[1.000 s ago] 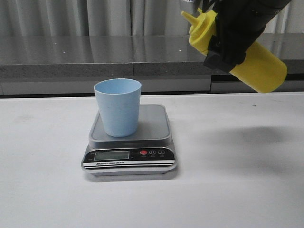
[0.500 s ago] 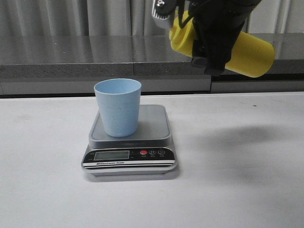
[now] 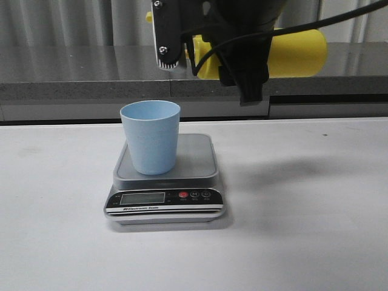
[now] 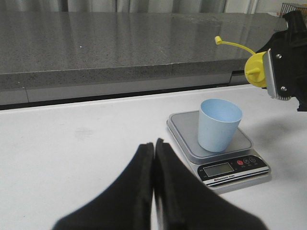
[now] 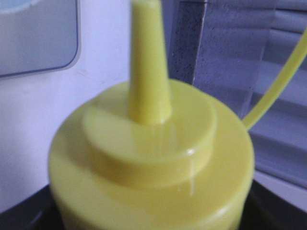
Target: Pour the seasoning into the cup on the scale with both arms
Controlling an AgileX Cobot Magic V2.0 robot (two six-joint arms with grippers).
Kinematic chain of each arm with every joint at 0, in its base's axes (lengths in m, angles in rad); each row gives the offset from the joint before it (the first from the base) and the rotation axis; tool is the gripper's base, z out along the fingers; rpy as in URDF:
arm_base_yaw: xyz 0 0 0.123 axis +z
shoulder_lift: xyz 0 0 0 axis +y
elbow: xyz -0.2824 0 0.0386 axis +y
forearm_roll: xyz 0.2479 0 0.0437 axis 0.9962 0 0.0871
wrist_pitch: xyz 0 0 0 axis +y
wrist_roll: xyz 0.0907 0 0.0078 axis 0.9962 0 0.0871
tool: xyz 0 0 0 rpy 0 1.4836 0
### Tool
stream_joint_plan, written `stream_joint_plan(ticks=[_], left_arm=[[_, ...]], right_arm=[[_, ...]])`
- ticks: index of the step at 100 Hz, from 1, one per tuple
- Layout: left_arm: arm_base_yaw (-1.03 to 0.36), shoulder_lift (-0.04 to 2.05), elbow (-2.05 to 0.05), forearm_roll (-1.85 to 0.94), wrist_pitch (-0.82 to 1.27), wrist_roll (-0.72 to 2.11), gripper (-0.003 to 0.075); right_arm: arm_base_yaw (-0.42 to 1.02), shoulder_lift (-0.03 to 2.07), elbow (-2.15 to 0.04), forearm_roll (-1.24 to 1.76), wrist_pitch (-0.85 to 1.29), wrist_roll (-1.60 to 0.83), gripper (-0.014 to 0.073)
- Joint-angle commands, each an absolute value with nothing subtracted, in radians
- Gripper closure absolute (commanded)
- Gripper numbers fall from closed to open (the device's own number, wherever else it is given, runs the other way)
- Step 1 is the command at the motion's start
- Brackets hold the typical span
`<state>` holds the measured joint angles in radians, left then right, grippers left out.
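The right arm's jaws (image 3: 242, 60) grip the seasoning bottle (image 3: 297, 53) lying roughly level, held high, nozzle (image 5: 146, 62) toward the cup (image 3: 150, 137). The cup stands upright on the scale (image 3: 165, 182) on the worktop (image 3: 303, 230), below and beside those jaws. The left arm's jaws (image 4: 153, 158) are closed, empty, well away from the scale.

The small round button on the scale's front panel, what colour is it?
Red, clearest in the front view.

A white table (image 3: 315, 242) is stretching across the foreground. Behind the table a grey speckled stone counter (image 3: 79, 76) is running from side to side, and pale pleated curtains (image 3: 54, 21) are hanging behind the counter.
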<state>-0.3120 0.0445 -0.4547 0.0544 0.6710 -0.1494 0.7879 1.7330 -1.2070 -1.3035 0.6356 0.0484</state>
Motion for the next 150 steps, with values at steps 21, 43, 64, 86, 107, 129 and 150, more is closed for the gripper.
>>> stream_joint_plan(ticks=[21,43,64,86,107,129,150], left_arm=[[-0.311,0.06,-0.478,0.048,0.595,-0.155,0.074],[-0.311,0.06,-0.478,0.048,0.595,-0.155,0.074],[-0.311,0.06,-0.478,0.048,0.595,-0.155,0.074],[-0.311,0.06,-0.478,0.048,0.595,-0.155,0.074],[-0.311,0.06,-0.478,0.048,0.595,-0.155,0.074],[-0.311,0.06,-0.478,0.048,0.595,-0.155,0.074],[-0.311,0.06,-0.478,0.048,0.595,-0.155,0.074]], right_arm=[[0.825,1.728,-1.243,-1.581,0.695,0.062,0.0393],[0.834,1.729,-1.238,-1.736,0.687,0.062,0.0393],[0.834,1.729,-1.235,-1.804,0.681,0.062,0.0393],[0.834,1.721,-1.235,-1.662,0.681,0.169,0.0393],[0.786,1.655,-1.235,-1.25,0.585,0.245,0.0393],[0.698,1.53,-1.189,-0.978,0.359,0.243,0.0538],[0.591,1.427,-1.07,-0.756,0.124,0.195,0.0623]])
